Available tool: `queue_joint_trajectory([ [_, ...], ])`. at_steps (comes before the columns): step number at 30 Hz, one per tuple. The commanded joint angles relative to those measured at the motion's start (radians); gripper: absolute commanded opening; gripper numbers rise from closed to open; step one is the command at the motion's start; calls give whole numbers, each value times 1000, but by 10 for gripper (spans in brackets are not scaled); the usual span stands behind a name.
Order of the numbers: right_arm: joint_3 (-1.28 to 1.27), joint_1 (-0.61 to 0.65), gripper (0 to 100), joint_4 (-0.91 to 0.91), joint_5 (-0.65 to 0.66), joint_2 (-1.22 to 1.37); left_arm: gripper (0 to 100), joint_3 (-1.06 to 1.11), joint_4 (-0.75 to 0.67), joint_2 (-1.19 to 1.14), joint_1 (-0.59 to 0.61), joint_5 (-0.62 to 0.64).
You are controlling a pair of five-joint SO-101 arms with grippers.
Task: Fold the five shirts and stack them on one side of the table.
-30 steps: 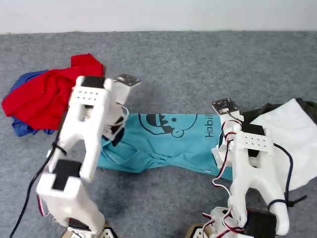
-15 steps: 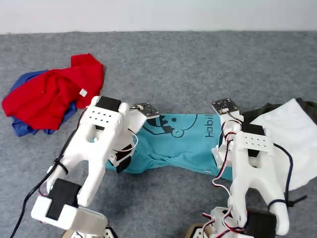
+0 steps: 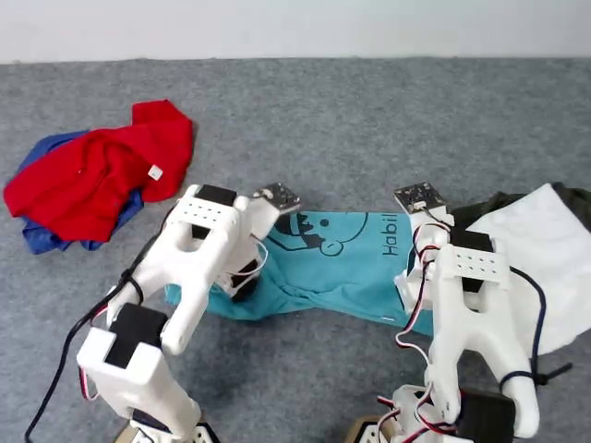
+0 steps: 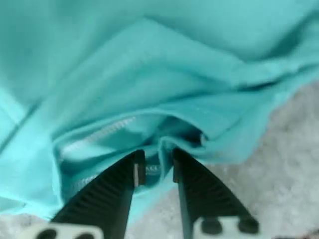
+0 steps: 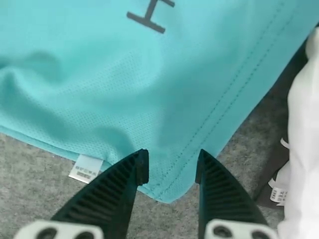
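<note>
The teal shirt point(image 3: 342, 258) lies spread out in the middle of the bench point(image 3: 369, 120), and the left claw point(image 4: 155, 167) is partly open around a fold of it beside a tag. The right claw point(image 5: 171, 169) is partly open over the near right corner of the teal shirt, near a small white tag point(image 5: 85, 167), and grips nothing. There are two claws and five shirts: the teal one, a red shirt point(image 3: 92, 180) lying on a blue shirt point(image 3: 42, 238) at the left, and a white shirt point(image 3: 545, 249) on a dark shirt point(image 3: 485, 208) at the right.

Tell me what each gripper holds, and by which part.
The left gripper holds nothing yet; its fingers are around a fold of the teal shirt by its collar. The right gripper, open over the hem corner, holds nothing.
</note>
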State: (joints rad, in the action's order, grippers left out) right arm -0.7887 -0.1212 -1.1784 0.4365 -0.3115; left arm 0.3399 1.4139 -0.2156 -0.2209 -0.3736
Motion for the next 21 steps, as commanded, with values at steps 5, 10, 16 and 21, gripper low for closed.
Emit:
queue_joint_trajectory([
  [5, 6, 10, 165, 1, -12, -2, 103, -139, 26, 3, -28, 43],
  [10, 6, 10, 165, 1, -12, -2, 103, -137, -32, -5, -23, 44],
  [16, 6, 10, 165, 1, -12, -2, 103, -62, -204, -5, -26, 44],
  [21, 6, 10, 165, 1, -12, -2, 103, 56, -384, -5, -26, 46],
])
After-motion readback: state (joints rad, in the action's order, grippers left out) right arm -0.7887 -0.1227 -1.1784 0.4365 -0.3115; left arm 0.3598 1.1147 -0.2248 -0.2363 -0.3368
